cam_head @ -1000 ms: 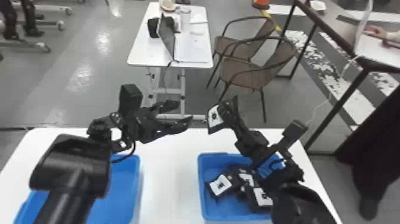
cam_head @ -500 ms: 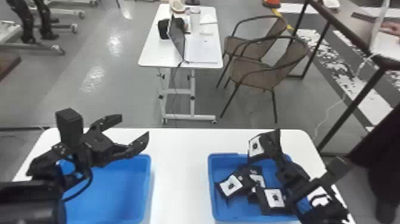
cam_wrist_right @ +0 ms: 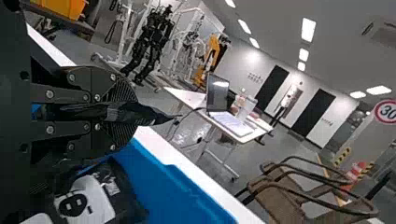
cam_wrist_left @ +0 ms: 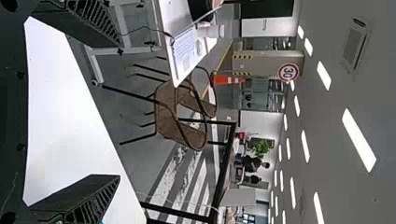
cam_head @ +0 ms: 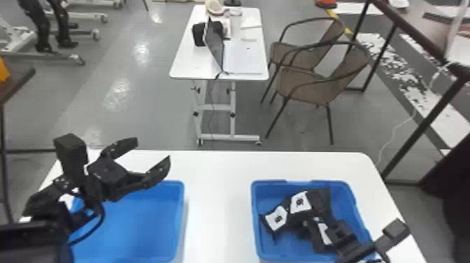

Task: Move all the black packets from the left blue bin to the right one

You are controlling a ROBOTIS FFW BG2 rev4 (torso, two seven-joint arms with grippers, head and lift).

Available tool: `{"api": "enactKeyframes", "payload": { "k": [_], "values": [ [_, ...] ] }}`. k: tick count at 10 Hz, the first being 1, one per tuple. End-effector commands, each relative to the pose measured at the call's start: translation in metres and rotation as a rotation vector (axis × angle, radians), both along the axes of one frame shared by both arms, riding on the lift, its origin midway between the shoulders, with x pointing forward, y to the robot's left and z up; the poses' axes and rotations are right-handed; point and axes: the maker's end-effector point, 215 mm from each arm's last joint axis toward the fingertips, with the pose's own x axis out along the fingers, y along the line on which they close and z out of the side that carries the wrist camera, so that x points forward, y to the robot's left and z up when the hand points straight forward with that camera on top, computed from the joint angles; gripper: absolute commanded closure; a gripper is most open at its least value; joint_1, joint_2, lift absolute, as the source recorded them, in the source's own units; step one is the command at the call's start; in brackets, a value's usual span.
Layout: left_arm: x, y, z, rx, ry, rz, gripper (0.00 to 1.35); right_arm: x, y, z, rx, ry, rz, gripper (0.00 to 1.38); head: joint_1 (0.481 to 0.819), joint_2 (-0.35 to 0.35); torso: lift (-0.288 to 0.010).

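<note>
Lower right, the right gripper (cam_head: 322, 201) has a black packet (cam_wrist_right: 144, 114) pinched over the right bin (cam_head: 254, 220), other packets (cam_head: 276, 219) inside! Lower left, the left gripper (cam_head: 152, 151) gapes wide near the left bin (cam_head: 140, 227).

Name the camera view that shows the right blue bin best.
The head view: it looks down into the right blue bin, taking in its far rim, left side and the black packets inside. The right wrist view shows a close stretch of wall and rim beside the right tool.
</note>
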Motion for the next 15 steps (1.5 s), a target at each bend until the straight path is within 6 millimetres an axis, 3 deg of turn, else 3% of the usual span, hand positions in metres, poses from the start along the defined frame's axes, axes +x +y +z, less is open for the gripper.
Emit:
{"api": "enactKeyframes", "payload": {
  "k": [1, 3, 4, 5, 7, 8, 9, 10, 12, 14, 15],
  "values": [
    [0.003, -0.001, 0.005, 0.001, -0.01, -0.005, 0.0, -0.003, 0.0, -0.019, 0.022, 0.055, -0.004, 1.14, 0.695, -0.038, 0.0],
    [0.005, 0.001, 0.009, -0.004, -0.02, -0.002, 0.0, -0.004, -0.019, -0.023, -0.084, 0.077, -0.017, 0.45, 0.695, -0.04, 0.0],
    [0.005, 0.001, 0.01, -0.005, -0.021, 0.0, 0.0, -0.004, -0.041, -0.016, -0.193, 0.081, -0.046, 0.19, 0.695, -0.046, 0.0],
    [0.005, 0.002, 0.012, -0.006, -0.029, 0.0, 0.0, -0.003, -0.066, 0.0, -0.31, 0.063, -0.09, 0.07, 0.695, -0.061, 0.0],
    [0.004, 0.005, 0.021, -0.004, -0.059, 0.007, 0.0, -0.006, -0.096, 0.062, -0.561, -0.089, -0.14, 0.12, 0.695, -0.116, 0.0],
    [-0.002, 0.008, 0.02, 0.005, -0.064, 0.018, 0.0, -0.012, -0.095, 0.091, -0.703, -0.169, -0.122, 0.1, 0.695, -0.132, 0.0],
    [-0.012, 0.013, 0.016, 0.018, -0.07, 0.05, 0.0, -0.021, -0.081, 0.121, -0.824, -0.276, -0.112, 0.08, 0.695, -0.136, 0.0],
    [-0.026, 0.016, 0.01, 0.02, -0.067, 0.094, 0.0, -0.031, -0.067, 0.137, -0.909, -0.338, -0.092, 0.08, 0.695, -0.133, 0.0],
    [-0.051, 0.034, 0.01, 0.09, -0.139, 0.131, 0.0, -0.063, -0.064, 0.146, -1.028, -0.39, -0.087, 0.09, 0.695, -0.099, 0.0],
    [-0.083, 0.044, 0.007, 0.121, -0.204, 0.177, 0.33, -0.097, -0.064, 0.132, -1.075, -0.364, -0.079, 0.09, 0.695, -0.082, 0.0],
    [-0.099, 0.046, -0.007, 0.103, -0.174, 0.199, 0.4, -0.109, -0.057, 0.125, -1.088, -0.352, -0.053, 0.09, 0.695, -0.078, 0.0]
  ]
}}
